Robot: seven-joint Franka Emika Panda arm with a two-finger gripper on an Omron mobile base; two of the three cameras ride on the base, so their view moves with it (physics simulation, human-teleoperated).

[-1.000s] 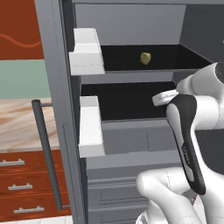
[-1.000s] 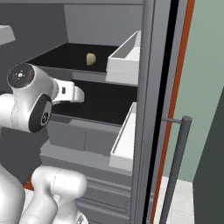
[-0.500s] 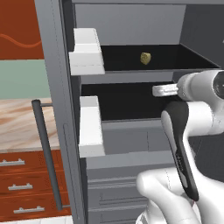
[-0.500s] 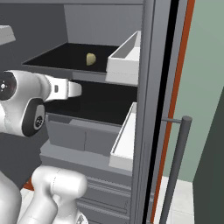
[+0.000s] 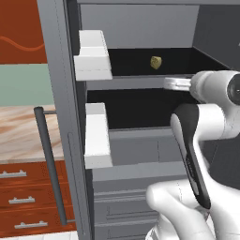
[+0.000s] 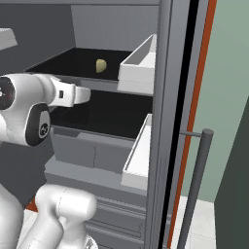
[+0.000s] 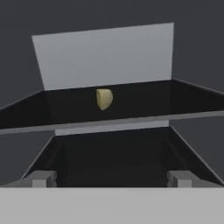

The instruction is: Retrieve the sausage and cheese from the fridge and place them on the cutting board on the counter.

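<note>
You have the fridge [image 5: 140,154] standing open in front of you, its door swung out with white door bins [image 5: 93,54] stacked on the inner face and a long bar handle [image 5: 49,164] beside them. Use the fridge as your anchor. To one side of it, past the door, the counter [image 5: 18,131] runs along over red-brown drawers [image 5: 21,199]. I can't pick out the cutting board from here.

Inside the fridge, two dark shelves sit one above the other. The upper shelf [image 6: 73,61] carries the cheese [image 5: 156,62], a small yellowish lump resting a little toward the front of that shelf, well clear of the door bins. The sausage I cannot find on either shelf.

Your claw [image 7: 111,177] is at the mouth of the fridge, roughly level with the front lip of the upper shelf, pointing inward. Its fingers [image 7: 41,178] are spread fully apart and hold nothing. In the hand view the cheese [image 7: 104,99] lies almost dead ahead and slightly above the fingertips, apart from them.

You appear to be on the first pick, the reach for the cheese. The next move likely calls for lifting a little to clear the shelf edge, then pushing straight in until the fingers flank the lump before you bring them together. Watch the lip of the upper shelf on the way in.
</note>
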